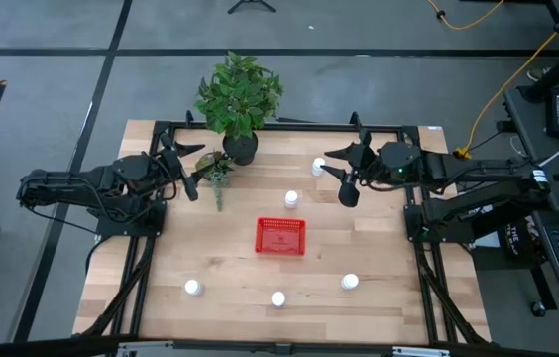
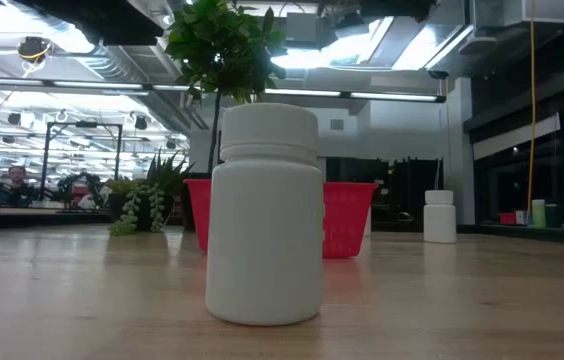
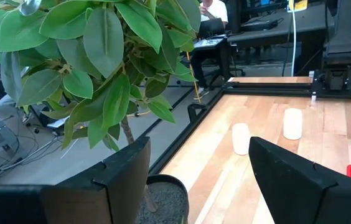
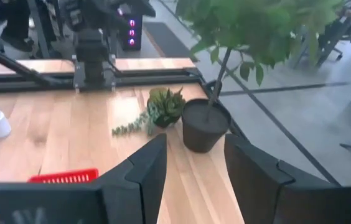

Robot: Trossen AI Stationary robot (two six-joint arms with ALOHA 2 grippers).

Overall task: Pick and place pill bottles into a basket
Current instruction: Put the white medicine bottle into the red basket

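Several white pill bottles stand upright on the wooden table: two behind the basket (image 1: 291, 199) (image 1: 319, 166) and three near the front edge (image 1: 192, 288) (image 1: 278, 298) (image 1: 350, 282). The red basket (image 1: 280, 236) stands at the table's middle. In the low view one bottle (image 2: 265, 215) stands close in front of the basket (image 2: 350, 218). My left gripper (image 1: 194, 169) is open and empty above the far left, beside the plants. My right gripper (image 1: 337, 174) is open and empty above the far right, just right of the far bottle. Both also show open in their wrist views (image 3: 200, 180) (image 4: 194, 168).
A leafy plant in a dark pot (image 1: 240, 147) stands at the table's far edge. A small trailing succulent (image 1: 217, 174) lies next to it, by my left gripper. A black frame (image 1: 289, 127) runs around the table. Bare wood lies left and right of the basket.
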